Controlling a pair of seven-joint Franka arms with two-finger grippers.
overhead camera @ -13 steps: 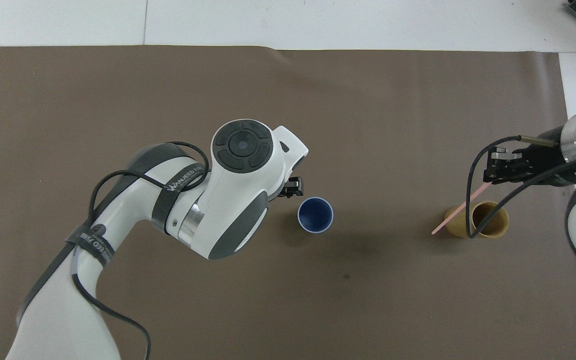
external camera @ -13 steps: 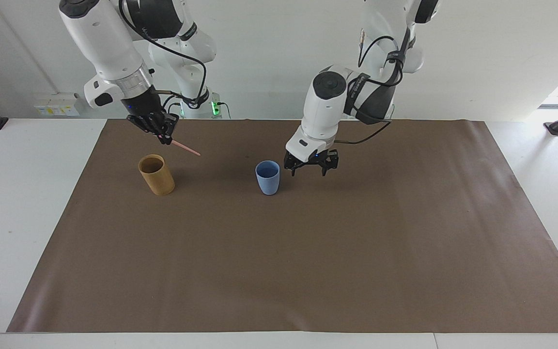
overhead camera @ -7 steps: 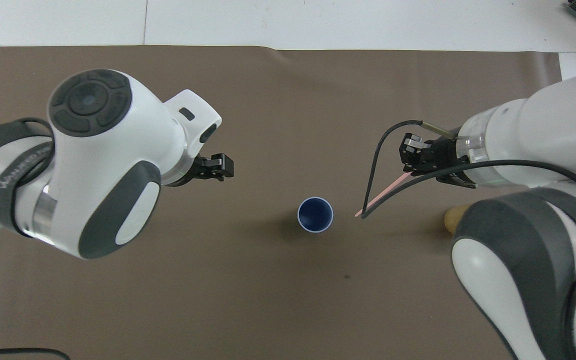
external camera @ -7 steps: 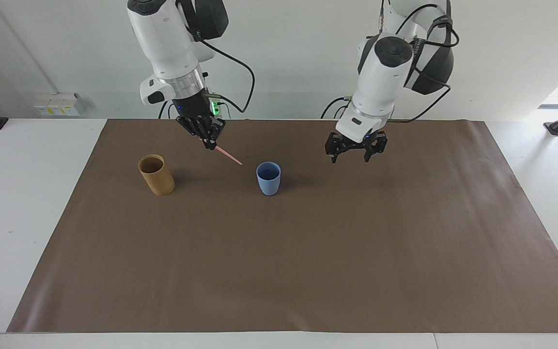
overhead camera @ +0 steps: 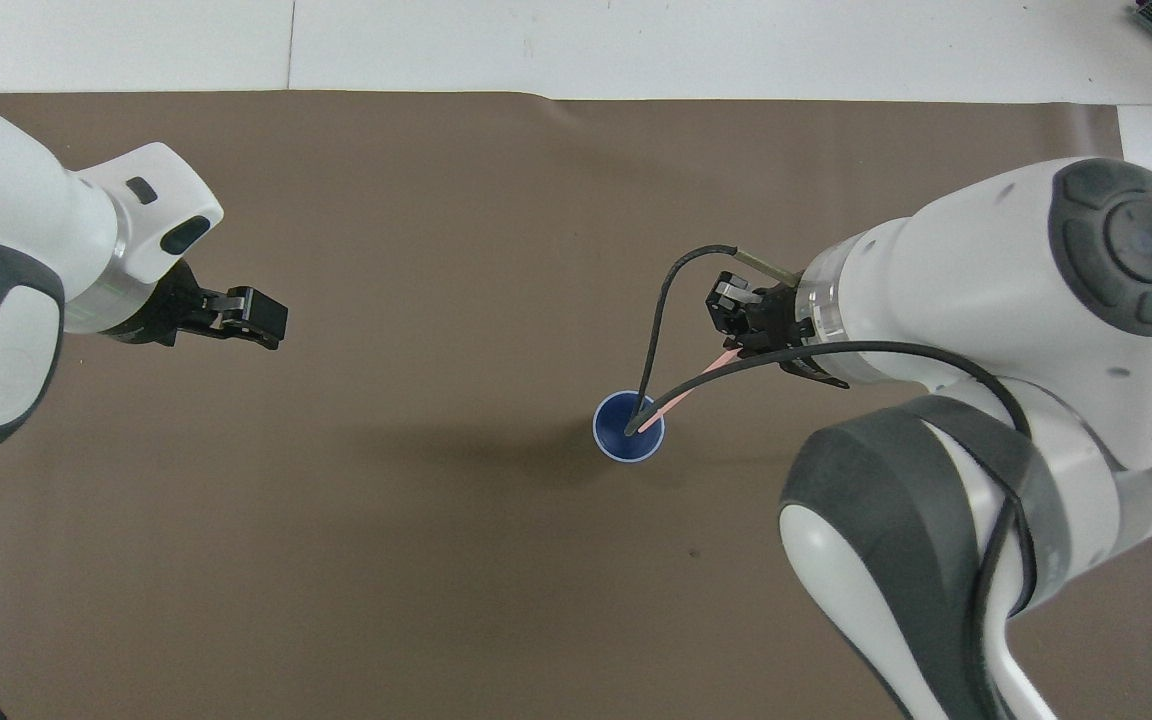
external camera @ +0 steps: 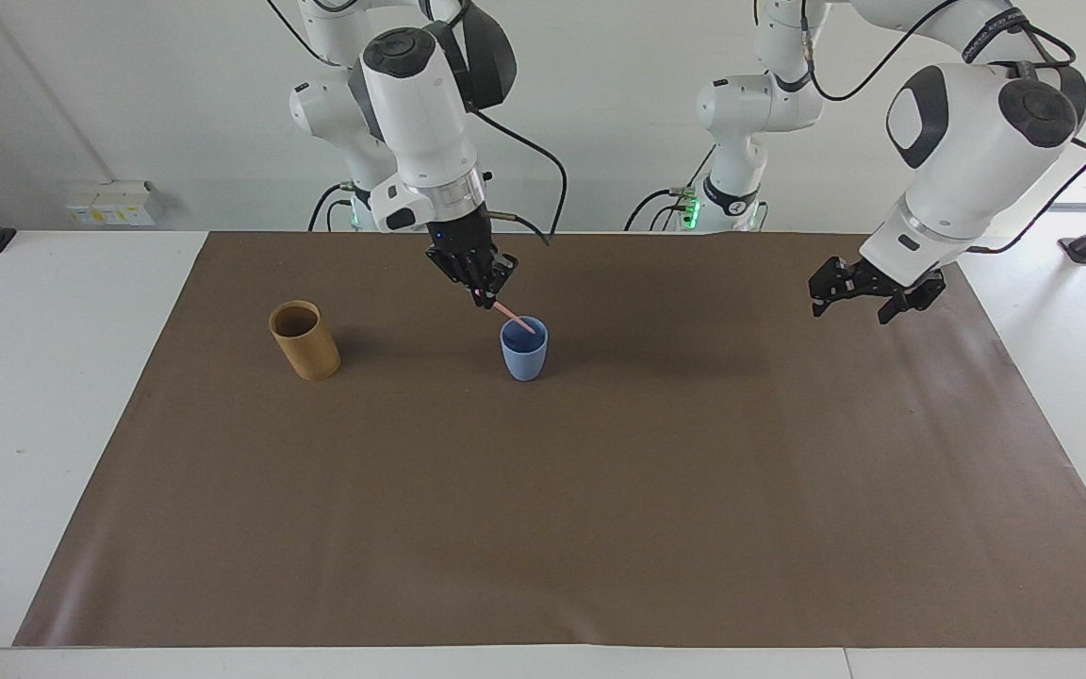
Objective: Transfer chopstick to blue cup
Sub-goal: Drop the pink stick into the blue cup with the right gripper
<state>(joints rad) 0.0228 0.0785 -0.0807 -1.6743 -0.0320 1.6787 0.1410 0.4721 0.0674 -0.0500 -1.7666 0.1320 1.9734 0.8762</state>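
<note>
My right gripper (external camera: 485,294) is shut on the upper end of a pale pink chopstick (external camera: 515,319) and holds it slanted over the blue cup (external camera: 524,354). The stick's lower tip is at the cup's mouth. In the overhead view the chopstick (overhead camera: 681,397) runs from the right gripper (overhead camera: 733,338) down into the blue cup's (overhead camera: 614,444) opening. My left gripper (external camera: 868,304) is open and empty, raised over the mat toward the left arm's end of the table; it also shows in the overhead view (overhead camera: 266,318).
A taller tan-brown cup (external camera: 304,339) stands upright beside the blue cup, toward the right arm's end; the right arm hides it in the overhead view. Both cups stand on a brown mat (external camera: 600,490) on a white table.
The right gripper has carried the chopstick from beside the tan cup to over the blue cup, tip now at its mouth. The left gripper has drawn away from the blue cup toward its own end.
</note>
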